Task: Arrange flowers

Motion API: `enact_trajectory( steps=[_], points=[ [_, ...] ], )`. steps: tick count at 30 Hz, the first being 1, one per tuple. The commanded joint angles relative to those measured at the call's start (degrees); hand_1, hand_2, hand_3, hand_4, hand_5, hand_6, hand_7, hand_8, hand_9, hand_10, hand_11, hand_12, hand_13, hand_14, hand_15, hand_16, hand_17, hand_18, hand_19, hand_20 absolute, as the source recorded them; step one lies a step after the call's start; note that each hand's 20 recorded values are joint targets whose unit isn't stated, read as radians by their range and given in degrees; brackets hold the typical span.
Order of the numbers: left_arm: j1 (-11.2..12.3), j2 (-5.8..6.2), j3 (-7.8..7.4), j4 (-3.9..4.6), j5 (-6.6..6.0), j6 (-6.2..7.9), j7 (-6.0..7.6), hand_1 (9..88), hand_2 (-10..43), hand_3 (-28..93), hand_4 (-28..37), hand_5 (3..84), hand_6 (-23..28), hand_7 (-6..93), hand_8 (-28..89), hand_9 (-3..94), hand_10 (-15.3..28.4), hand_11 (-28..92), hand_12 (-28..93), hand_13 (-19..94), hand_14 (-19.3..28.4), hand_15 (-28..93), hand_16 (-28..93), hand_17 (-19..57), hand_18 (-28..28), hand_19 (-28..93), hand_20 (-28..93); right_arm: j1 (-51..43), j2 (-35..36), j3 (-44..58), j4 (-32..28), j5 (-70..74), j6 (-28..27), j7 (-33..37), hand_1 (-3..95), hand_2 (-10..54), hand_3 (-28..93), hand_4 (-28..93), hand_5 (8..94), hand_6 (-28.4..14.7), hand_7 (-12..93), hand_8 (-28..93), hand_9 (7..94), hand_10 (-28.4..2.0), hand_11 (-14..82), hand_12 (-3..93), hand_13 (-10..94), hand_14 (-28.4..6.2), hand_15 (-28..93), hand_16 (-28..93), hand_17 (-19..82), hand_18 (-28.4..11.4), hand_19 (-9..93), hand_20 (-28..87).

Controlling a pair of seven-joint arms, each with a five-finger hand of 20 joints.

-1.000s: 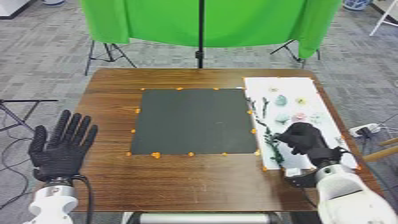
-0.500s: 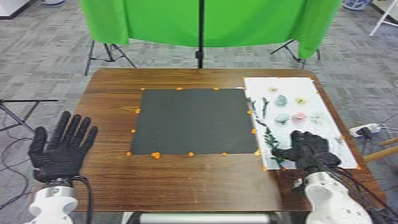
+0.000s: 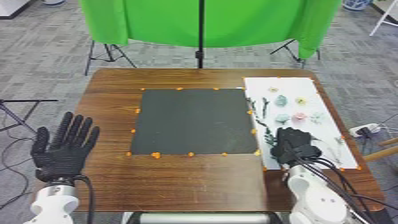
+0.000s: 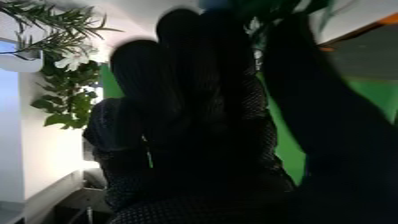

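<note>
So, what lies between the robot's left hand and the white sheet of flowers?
In the head view, brown tabletop and then the dark mat lie between the left hand and the white sheet.

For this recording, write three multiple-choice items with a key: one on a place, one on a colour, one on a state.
1. Where do the flowers lie?
A. On the dark mat
B. On the white sheet
2. Which colour is the backdrop cloth?
A. Green
B. Red
C. Yellow
3. How are the left robot hand's fingers?
A. Curled into a fist
B. Pinching a stem
C. Straight and spread

1: B, the blooms rest right of the mat.
2: A, bright green hangs beyond the table.
3: C, its fingers extend apart.
</note>
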Motion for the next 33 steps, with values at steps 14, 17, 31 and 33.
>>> enact_trajectory(
  steps=[14,17,31,33],
  points=[
    [2.3,-0.15,-0.78,-0.11,-2.59,-0.28,-0.50,21.6,16.5,75,-28.3,44.5,9.8,8.2,-9,37.0,15.4,18,9,28,15.8,33,-6,-8.3,13.7,34,12,-2.9,-1.9,4.9,-9.2,30.0,10.2,14.5,56.3,-9.5,80,-28,84.8,-2.2,24,22,91.9,-11.7,9.3,40.3,76,-11.7,52,38,38,-27.3,93,48],
    [2.6,-0.14,-0.85,-0.07,-3.02,-0.83,-0.76,21.6,16.5,75,-28.3,44.5,9.8,8.1,-9,37.1,15.4,18,9,28,15.9,33,-7,-8.4,13.7,34,12,-1.3,-2.3,6.8,-12.0,39.9,11.6,17.0,56.0,-9.5,81,-28,84.5,-2.3,25,23,91.5,-11.7,9.8,40.6,76,-11.8,52,37,38,-27.6,93,49],
    [2.0,0.24,-0.09,0.45,-3.27,-0.24,-0.80,21.6,16.5,75,-28.3,44.4,9.8,7.9,-8,37.1,15.4,17,9,28,15.8,32,-7,-8.4,13.7,34,12,16.0,-10.2,-8.1,-4.9,39.1,7.5,9.2,54.4,-9.5,82,-25,83.6,-2.3,27,22,91.0,-11.8,11.3,41.1,75,-12.3,55,36,38,-27.4,93,50],
    [1.7,0.36,0.20,0.68,-3.19,-0.20,-0.87,21.7,16.5,75,-28.3,44.4,9.7,7.9,-8,37.1,15.4,17,9,28,15.8,32,-7,-8.4,13.7,34,12,19.1,-12.4,-11.0,-2.1,40.9,7.9,9.2,54.0,-9.5,82,-25,83.5,-2.2,27,22,91.0,-11.7,11.4,41.0,75,-12.4,55,36,38,-27.4,93,50]
  ],
)
